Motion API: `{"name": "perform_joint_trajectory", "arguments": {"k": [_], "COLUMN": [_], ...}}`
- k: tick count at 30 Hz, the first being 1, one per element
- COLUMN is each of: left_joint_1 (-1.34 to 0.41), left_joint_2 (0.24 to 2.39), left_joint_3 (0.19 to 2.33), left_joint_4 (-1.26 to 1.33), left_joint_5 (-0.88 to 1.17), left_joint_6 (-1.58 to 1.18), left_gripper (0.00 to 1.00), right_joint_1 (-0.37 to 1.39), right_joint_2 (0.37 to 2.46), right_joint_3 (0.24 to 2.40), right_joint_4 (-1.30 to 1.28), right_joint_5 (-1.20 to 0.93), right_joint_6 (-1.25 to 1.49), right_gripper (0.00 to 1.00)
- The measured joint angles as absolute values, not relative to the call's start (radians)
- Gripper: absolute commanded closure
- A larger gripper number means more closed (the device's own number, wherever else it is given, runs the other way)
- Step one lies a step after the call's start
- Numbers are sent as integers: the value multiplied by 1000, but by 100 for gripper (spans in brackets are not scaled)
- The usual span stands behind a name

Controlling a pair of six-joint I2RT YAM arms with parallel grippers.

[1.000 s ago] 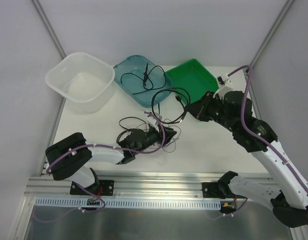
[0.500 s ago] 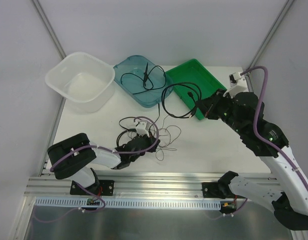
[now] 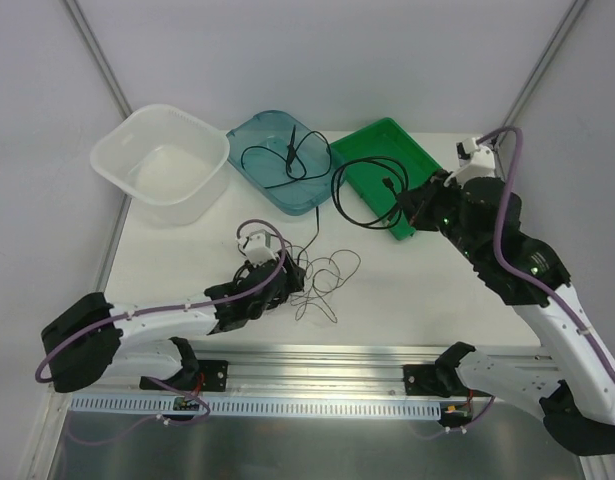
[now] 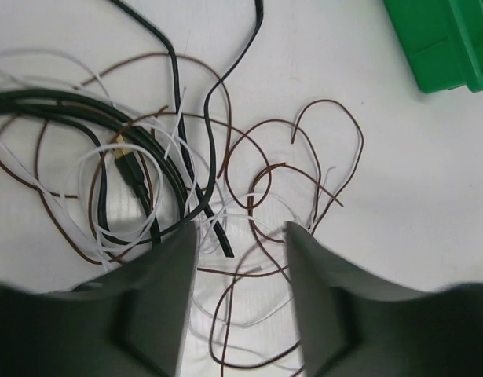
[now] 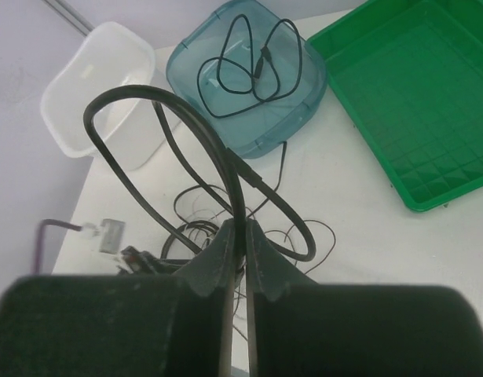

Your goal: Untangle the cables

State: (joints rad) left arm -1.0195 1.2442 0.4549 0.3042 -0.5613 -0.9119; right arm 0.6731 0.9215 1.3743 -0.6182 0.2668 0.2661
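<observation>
A tangle of thin brown, white and black cables (image 3: 322, 272) lies on the white table in front of the trays. My left gripper (image 3: 285, 284) hovers open over its left side. In the left wrist view, brown and white cords (image 4: 249, 184) run loose between the left gripper's (image 4: 241, 236) spread fingers, and a black cable with a gold plug (image 4: 131, 166) lies to the left. My right gripper (image 3: 409, 208) is shut on a thick black cable (image 3: 359, 193), whose loop hangs over the near edge of the green tray (image 3: 387, 145). The right wrist view shows that right gripper (image 5: 241, 229) pinching the black cable (image 5: 159, 98).
A blue tray (image 3: 257, 135) at the back centre holds a coiled black cable (image 3: 282, 160). A white tub (image 3: 162, 165) stands at the back left. The aluminium rail (image 3: 317, 365) runs along the near table edge.
My right gripper has carried the black cable slightly up and to the right, by the near edge of the green tray. My left gripper has drawn back to the left over the tangle.
</observation>
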Motion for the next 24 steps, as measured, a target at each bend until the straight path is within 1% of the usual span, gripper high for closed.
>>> {"name": "perform_joint_trajectory", "arguments": {"k": [3, 6, 8, 9, 10, 11, 17, 21, 24], "left_joint_1": [-1019, -988, -932, -878, -826, -779, -514, -410, -358], "left_joint_2": [1134, 1031, 989, 974, 965, 962, 982, 997, 999], "left_joint_3": [488, 509, 530, 548, 568, 588, 792, 894, 913], "left_joint_4": [182, 69, 4, -33, -73, -102, -321, -398, -432], "left_joint_5": [-570, -552, -521, -482, -452, -425, -199, -75, -27], "left_joint_6": [-912, -891, -867, -849, -831, -816, -651, -542, -455], "left_gripper": [26, 18, 12, 9, 3, 1, 1, 1, 1], "right_joint_1": [659, 641, 627, 621, 614, 609, 585, 566, 551], "right_joint_2": [981, 1066, 1127, 1159, 1195, 1226, 1435, 1580, 1710], "right_joint_3": [1374, 1375, 1376, 1378, 1385, 1394, 1449, 1531, 1638], "right_joint_4": [-599, -571, -546, -533, -522, -511, -364, -267, -207], "right_joint_5": [265, 259, 247, 240, 233, 227, 164, 93, 31], "right_joint_6": [244, 230, 227, 227, 227, 227, 214, 193, 181], "right_gripper": [99, 99, 99, 99, 99, 99, 99, 99, 99]}}
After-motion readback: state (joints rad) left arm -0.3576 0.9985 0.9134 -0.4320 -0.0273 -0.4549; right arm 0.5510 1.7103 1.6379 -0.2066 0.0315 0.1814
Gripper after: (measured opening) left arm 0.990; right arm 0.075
